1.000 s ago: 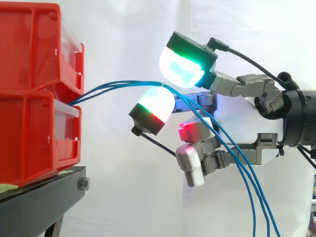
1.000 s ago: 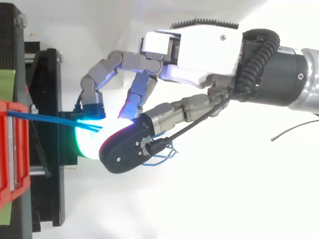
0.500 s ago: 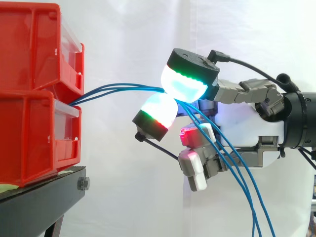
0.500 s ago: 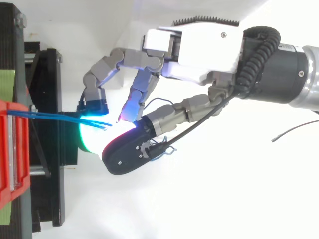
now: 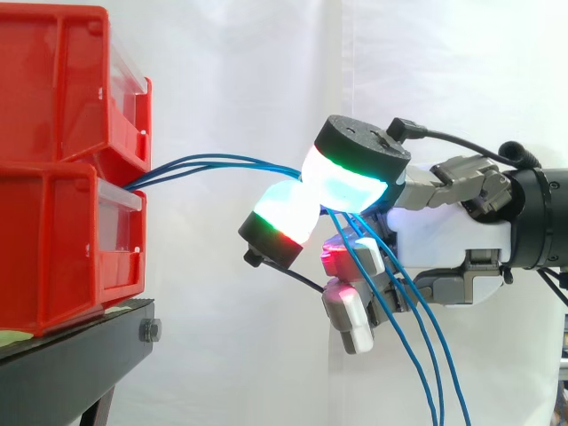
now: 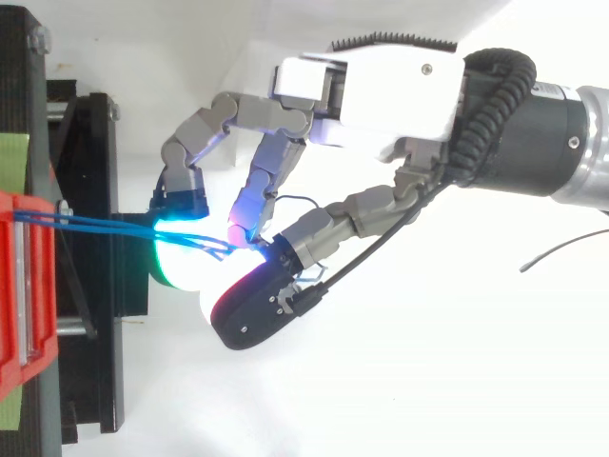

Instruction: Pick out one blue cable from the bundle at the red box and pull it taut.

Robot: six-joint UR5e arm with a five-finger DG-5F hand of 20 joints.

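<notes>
Three thin blue cables (image 5: pixel 222 161) come out between the two stacked red bins (image 5: pixel 53 240) and run right to my hand (image 5: pixel 448 240). There they pass between the big cyan-green thumb pad (image 5: pixel 351 173) and a green-red finger pad (image 5: pixel 284 217), which now meet and pinch them. Past the pinch the cables hang down toward the lower right. I cannot tell how many of the three are actually caught. In the top view the cables (image 6: pixel 95 222) stretch from the red bin (image 6: pixel 19 286) into the glowing pads under the hand (image 6: pixel 381 86). The other fingers curl below.
The bins sit on a black stand (image 5: pixel 80 355) at the left edge, with a bolt at its corner. A white curtain hangs behind everything. Open space lies below and to the right of the hand, where the cables dangle.
The thumb pad has come down onto the finger pad, closing the gap around the cables. The hanging cable ends have shifted left, closer to the curled fingers.
</notes>
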